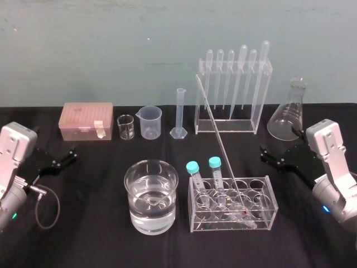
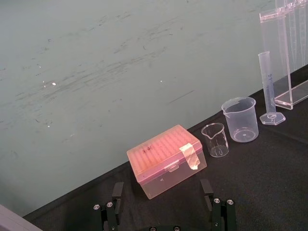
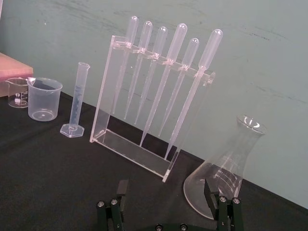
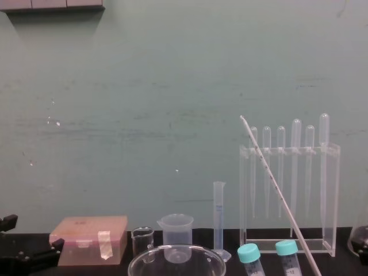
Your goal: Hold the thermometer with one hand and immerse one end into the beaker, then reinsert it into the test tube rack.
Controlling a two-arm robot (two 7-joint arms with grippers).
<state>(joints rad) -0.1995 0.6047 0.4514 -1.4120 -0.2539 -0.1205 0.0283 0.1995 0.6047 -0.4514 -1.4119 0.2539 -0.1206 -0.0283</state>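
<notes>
Head view: thermometer [image 1: 219, 142] leaned in rack [image 1: 270, 192], lower centre; thin glass, probably slippery and fragile, best pinched mid-stem. Left gripper [image 1: 64, 156] and right gripper [image 1: 270, 157], jaws apart, sat at the edges.

Nothing printed or written here can be read.

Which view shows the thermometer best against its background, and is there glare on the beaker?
Chest view: the thermometer reads as a pale line on the green wall, its lower end cut off by the frame. Head view: it is fainter at its top and plainer over the black cloth; the beaker carries bright reflections.
</notes>
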